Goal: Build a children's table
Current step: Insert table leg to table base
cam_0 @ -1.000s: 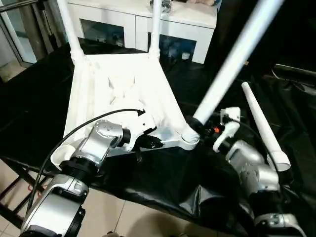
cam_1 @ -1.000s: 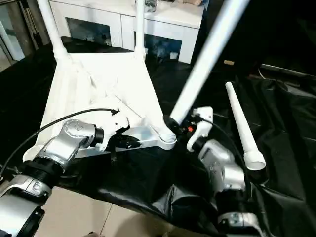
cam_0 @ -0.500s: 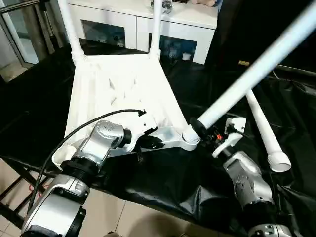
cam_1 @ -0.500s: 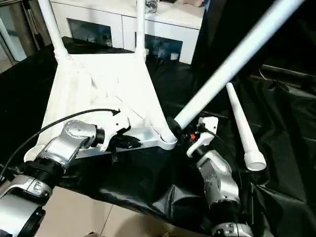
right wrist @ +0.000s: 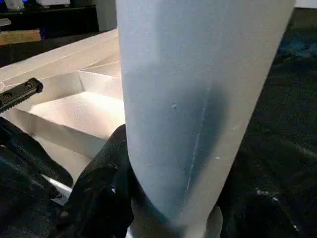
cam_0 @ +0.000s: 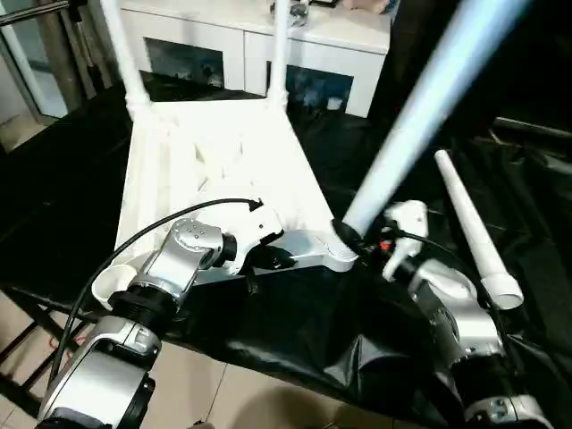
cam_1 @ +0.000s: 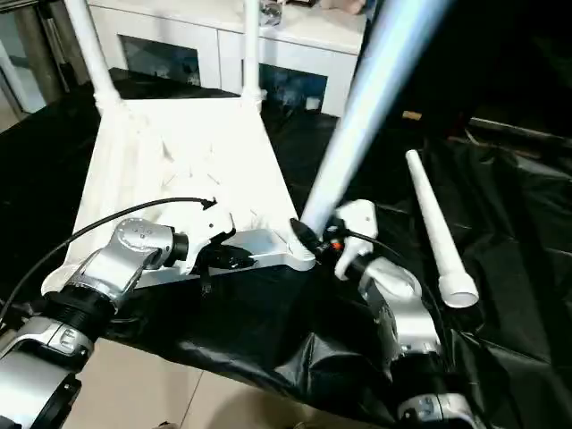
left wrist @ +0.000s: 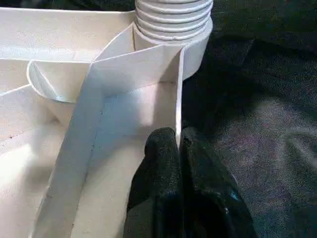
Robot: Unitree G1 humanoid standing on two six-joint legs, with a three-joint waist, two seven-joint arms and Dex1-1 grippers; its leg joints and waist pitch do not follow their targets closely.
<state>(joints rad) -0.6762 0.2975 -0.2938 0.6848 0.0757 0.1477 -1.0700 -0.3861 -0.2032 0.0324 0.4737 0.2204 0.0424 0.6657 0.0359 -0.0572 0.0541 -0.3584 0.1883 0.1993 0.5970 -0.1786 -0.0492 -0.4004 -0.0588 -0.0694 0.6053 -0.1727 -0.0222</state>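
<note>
The children's table top [cam_0: 223, 170] lies upside down on black cloth, with two white legs [cam_0: 123, 54] [cam_0: 279, 45] standing in its far corner sockets. My left gripper [cam_0: 277, 261] is shut on a thin rib [left wrist: 179, 99] at the near edge, close to the threaded corner socket [left wrist: 173, 20]. My right gripper [cam_0: 353, 239] is shut around the base of a third leg [cam_0: 420, 116], which leans up and to the right from the near right corner socket; one black finger [right wrist: 104, 168] presses against the leg [right wrist: 198, 99]. A fourth leg [cam_0: 474, 237] lies loose on the cloth to the right.
A white cabinet [cam_0: 250, 45] with glass-fronted compartments stands behind the table. The near left corner socket [cam_0: 109, 284] hangs at the work surface's front edge, with tiled floor [cam_0: 268, 398] below. Black cloth [cam_0: 295, 322] is rumpled in front of the right arm.
The held leg swung down to the right half a second ago and now stands steeper again, my right forearm shifting with it. The left gripper has stayed put on the rib.
</note>
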